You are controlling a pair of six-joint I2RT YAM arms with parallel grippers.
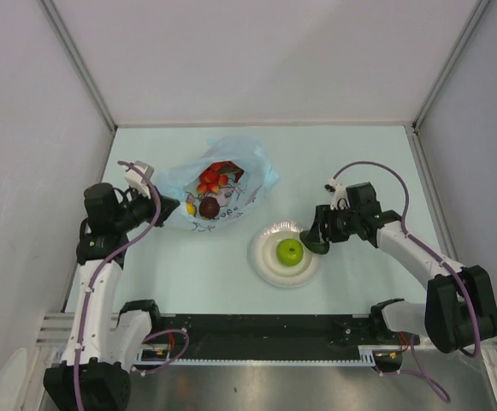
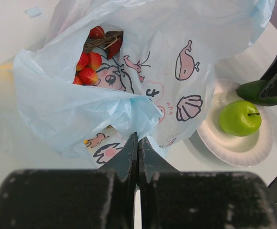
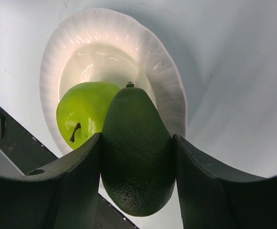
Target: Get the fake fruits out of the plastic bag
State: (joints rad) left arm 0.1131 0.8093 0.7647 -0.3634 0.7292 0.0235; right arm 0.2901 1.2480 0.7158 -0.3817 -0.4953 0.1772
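Left gripper: its fingers are pressed almost together, pinching a gathered fold of the plastic bag at its near edge.
Right gripper: it is partly open and clamped on both sides of the dark green avocado, which is at the right rim of the plate.
Plastic bag: it lies crumpled on the table, left of and behind the plate, with its mouth open upward.
In the bag: a cluster of red fruits, a dark maroon round fruit and a yellow fruit beside it.
White plate: the green apple sits on it, stem up.
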